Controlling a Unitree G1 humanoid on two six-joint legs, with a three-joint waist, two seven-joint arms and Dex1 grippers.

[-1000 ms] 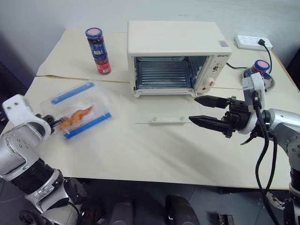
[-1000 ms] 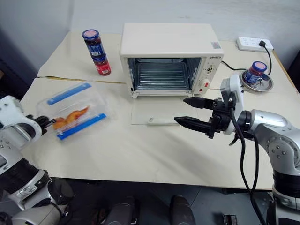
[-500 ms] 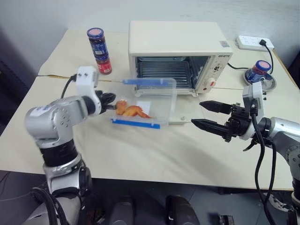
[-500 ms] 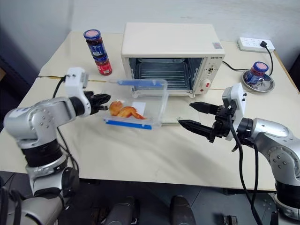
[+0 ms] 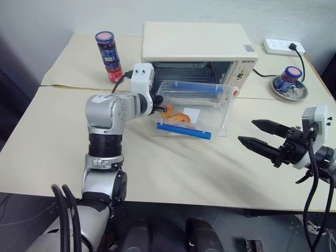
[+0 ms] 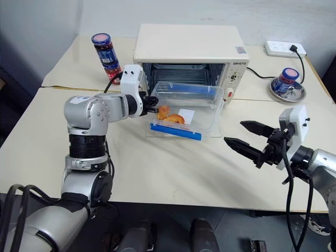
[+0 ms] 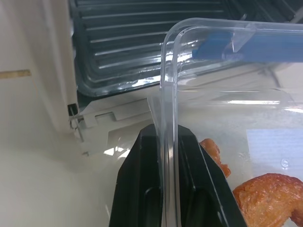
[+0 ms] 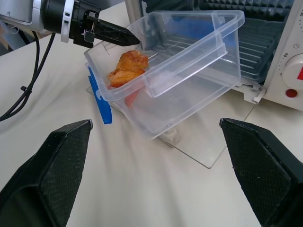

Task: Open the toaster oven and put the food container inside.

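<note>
The cream toaster oven [image 5: 199, 44] stands at the back of the table, its glass door [image 8: 208, 151] dropped flat onto the tabletop and its rack showing. The clear food container [image 5: 194, 107], with blue clips and orange food [image 5: 178, 116] inside, hangs tilted just above that door, right in front of the oven's mouth. My left gripper [image 5: 156, 105] is shut on the container's left wall; in the left wrist view both black fingers [image 7: 137, 189] pinch the clear rim [image 7: 169, 85]. My right gripper [image 5: 246, 130] is open and empty, off to the right of the container and apart from it.
Two stacked jars stand left of the oven. Another jar sits on a metal dish [image 5: 290, 93] at the back right, near a white power strip [image 5: 278, 46] with a black cord. The table's front edge is well clear of my right gripper.
My left gripper has carried the container from the table's left side rightward and forward to the oven's mouth. My right gripper has drawn back to the right, still open.
</note>
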